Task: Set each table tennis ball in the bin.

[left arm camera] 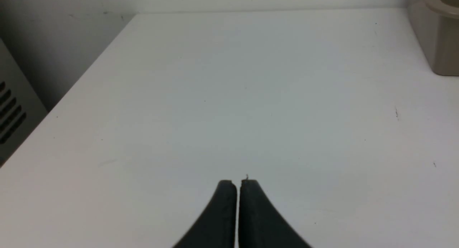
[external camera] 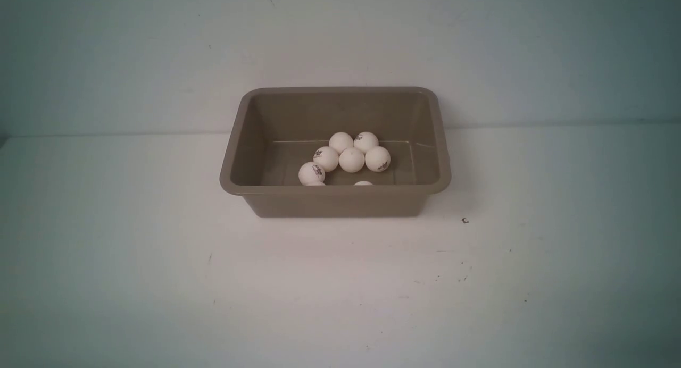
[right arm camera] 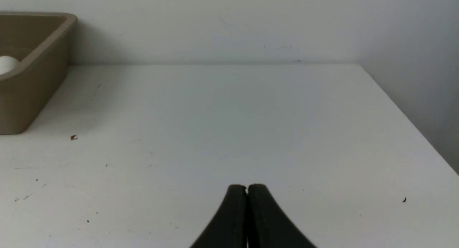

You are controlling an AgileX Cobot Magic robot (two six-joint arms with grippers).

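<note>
The taupe bin (external camera: 335, 203) stands in the middle of the white table, near the back wall. Several white table tennis balls (external camera: 351, 159) lie clustered on its floor, and two of them peek just above the near rim. Neither arm shows in the front view. My left gripper (left arm camera: 237, 183) is shut with nothing between its black fingers and hovers over bare table; a corner of the bin (left arm camera: 443, 43) sits far off at the frame's edge. My right gripper (right arm camera: 247, 187) is shut and empty too, with the bin (right arm camera: 32, 86) and one ball (right arm camera: 7, 64) inside it off to the side.
The table (external camera: 159, 261) ends at a back wall. A grey vented panel (left arm camera: 10, 108) stands beyond the table's left edge. A small dark speck (external camera: 465, 220) lies on the table right of the bin.
</note>
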